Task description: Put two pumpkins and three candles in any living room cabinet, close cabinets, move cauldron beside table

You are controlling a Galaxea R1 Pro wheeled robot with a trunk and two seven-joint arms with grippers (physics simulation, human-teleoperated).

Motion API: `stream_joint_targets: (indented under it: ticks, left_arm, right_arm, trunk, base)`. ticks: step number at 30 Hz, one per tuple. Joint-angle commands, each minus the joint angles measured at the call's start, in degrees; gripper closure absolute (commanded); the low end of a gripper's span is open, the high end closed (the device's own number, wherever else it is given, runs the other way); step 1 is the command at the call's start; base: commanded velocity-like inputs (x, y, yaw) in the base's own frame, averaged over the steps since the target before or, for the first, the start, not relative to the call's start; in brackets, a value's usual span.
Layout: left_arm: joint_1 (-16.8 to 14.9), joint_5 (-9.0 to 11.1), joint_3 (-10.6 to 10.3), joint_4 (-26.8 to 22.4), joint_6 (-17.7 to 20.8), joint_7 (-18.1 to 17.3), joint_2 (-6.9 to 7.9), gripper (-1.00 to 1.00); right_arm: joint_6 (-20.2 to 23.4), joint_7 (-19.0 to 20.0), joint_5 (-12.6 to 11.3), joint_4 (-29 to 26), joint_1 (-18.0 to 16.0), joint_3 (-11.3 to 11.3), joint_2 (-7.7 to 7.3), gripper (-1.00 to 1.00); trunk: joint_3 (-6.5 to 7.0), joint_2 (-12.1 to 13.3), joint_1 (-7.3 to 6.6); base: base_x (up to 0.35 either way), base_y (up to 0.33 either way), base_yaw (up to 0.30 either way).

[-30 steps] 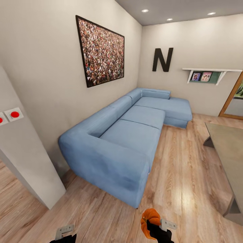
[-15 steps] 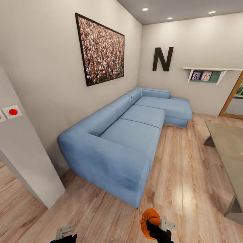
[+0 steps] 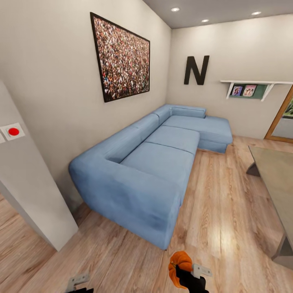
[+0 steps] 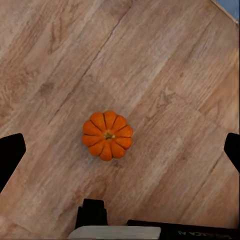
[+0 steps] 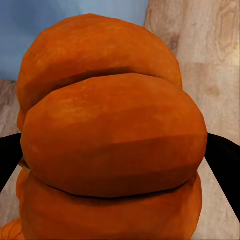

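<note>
**Right gripper clenched on 1 pumpkin, second pumpkin on the floor under the left gripper**

The right gripper (image 3: 188, 273) sits low in the head view at about 6 o'clock, its fingers clamped on the held pumpkin (image 3: 178, 268), which rides at the gripper's front with its dark stem pointing toward the left arm. In the right wrist view that held pumpkin (image 5: 112, 135) bulges between the 2 dark fingertips, which press against its ribbed orange flanks on either side.

The left gripper (image 4: 120, 150) is released, its fingers spread wide: 1 dark fingertip shows at each side edge of the left wrist view, well apart, touching nothing. Between them, below on the wood floor (image 4: 165, 65), lies the second pumpkin (image 4: 107, 135), upright with its stem facing the camera and bare planks all round it. In the head view only a grey bracket of the left arm (image 3: 77, 280) shows, at about 7 o'clock.

No cabinet drawer or other container appears in these pictures.

Ahead, a long blue corner sofa (image 3: 154, 162) runs from the centre toward 12 o'clock along the wall, its near arm just beyond the held pumpkin. The grey table (image 3: 276, 175) enters at 3 o'clock, with open floor between it and the sofa. A white wall end with a red button (image 3: 14, 131) stands at 9 o'clock. On the walls hang a framed crowd picture (image 3: 122, 57), a black letter N (image 3: 196, 70) and a shelf with photos (image 3: 250, 87).
</note>
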Motion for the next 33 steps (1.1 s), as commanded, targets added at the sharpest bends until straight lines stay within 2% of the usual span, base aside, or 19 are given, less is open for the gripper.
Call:
stream_joint_targets:
  ticks: [1,4,7,14,18,23,26,27,33]
  left_arm:
    - [0.0,0.5,-0.2,-0.1,1.2,-2.1,0.62,-1.0]
    - [-0.1,0.4,-0.3,-0.1,3.9,-6.5,1.82,-1.0]
    - [-0.1,0.4,-0.3,-0.1,4.9,-8.0,2.19,-1.0]
    - [-0.3,0.9,-0.3,-0.2,5.4,-8.8,2.66,-1.0]
    - [-0.5,2.5,-0.3,-0.3,5.4,-8.9,5.23,-1.0]
    - [-0.5,4.0,-0.4,-0.3,5.4,-9.0,6.1,-1.0]
    - [-0.5,4.1,-0.4,-0.4,5.4,-9.0,6.21,-1.0]
    - [-0.5,4.2,-0.4,-0.4,5.4,-9.0,6.25,-1.0]
    - [-0.5,4.2,-0.5,-0.4,7.2,-9.1,5.99,-1.0]
  right_arm:
    - [-0.1,-0.4,-0.3,-0.1,0.0,0.5,0.01,1.0]
    - [0.1,-0.4,-0.4,-0.1,-0.1,0.5,0.02,1.0]
    - [0.2,-0.4,-0.6,-0.1,-0.1,0.4,0.02,1.0]
    - [0.3,-0.3,-0.9,-0.1,-0.1,0.4,0.02,1.0]
    - [0.3,-0.3,-0.9,-0.1,-0.1,0.4,0.09,1.0]
    - [0.9,-0.3,-1.0,0.0,0.0,0.4,0.03,1.0]
    - [7.5,-0.6,-0.8,0.0,-0.1,0.5,0.04,1.0]
    - [13.1,-0.8,-0.5,-0.2,-0.1,0.4,0.03,1.0]
    - [14.6,-0.5,-0.4,-0.2,-0.1,0.5,0.03,1.0]
  trunk:
    - [-0.24,-0.4,0.23]
    - [-0.78,-1.7,0.88]
    - [-1.32,-2.9,1.54]
    - [-2.57,-5.7,3.08]
    - [-3.29,-7.3,3.96]
    - [-4.19,-9.3,5.06]
    - [-4.73,-10.5,5.72]
    - [-4.91,-10.9,5.94]
    - [-5.98,-13.3,7.25]
  base:
    - [0.0,0.0,0.0]
    - [0.0,0.0,0.0]
    - [0.0,0.0,0.0]
    - [0.0,0.0,0.0]
    - [0.0,0.0,0.0]
    - [0.0,0.0,0.0]
    - [0.0,0.0,0.0]
    - [0.0,0.0,0.0]
    - [0.0,0.0,0.0]
